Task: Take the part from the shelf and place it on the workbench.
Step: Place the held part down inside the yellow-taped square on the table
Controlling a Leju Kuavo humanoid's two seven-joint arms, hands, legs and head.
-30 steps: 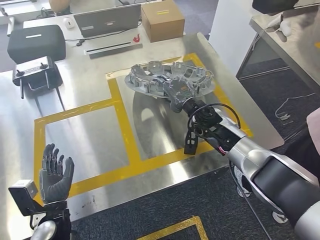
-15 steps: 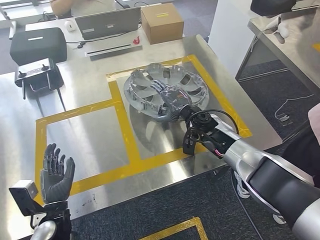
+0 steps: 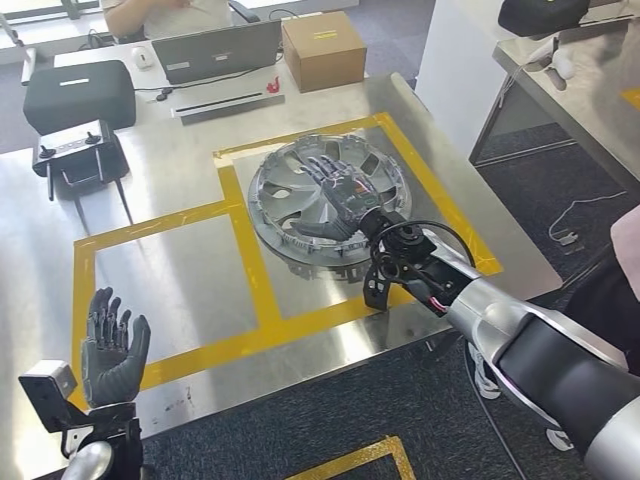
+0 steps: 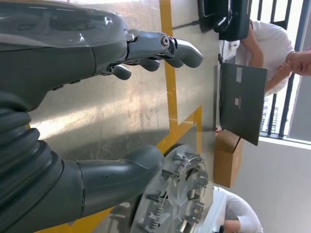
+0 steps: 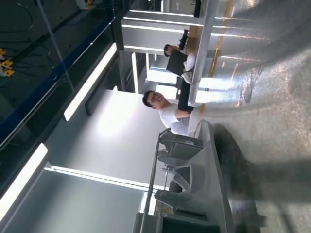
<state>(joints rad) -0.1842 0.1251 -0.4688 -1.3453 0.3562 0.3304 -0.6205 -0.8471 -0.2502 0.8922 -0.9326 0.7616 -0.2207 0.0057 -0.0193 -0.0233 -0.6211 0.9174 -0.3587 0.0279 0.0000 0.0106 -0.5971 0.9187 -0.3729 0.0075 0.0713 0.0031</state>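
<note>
Fingers (image 3: 321,175) of my right hand (image 3: 340,200) lie spread flat across the silver part (image 3: 287,205), gripping nothing that I can make out from the head view; the part lies flat on the workbench (image 3: 181,280) inside the right yellow-taped square. My left hand (image 3: 112,350) is raised, palm sideways, fingers apart and holding nothing. From the left wrist, that hand (image 4: 110,53) hovers over the bench, the part (image 4: 176,194) beyond. From the right wrist, I see the part's rim (image 5: 205,179) up close.
</note>
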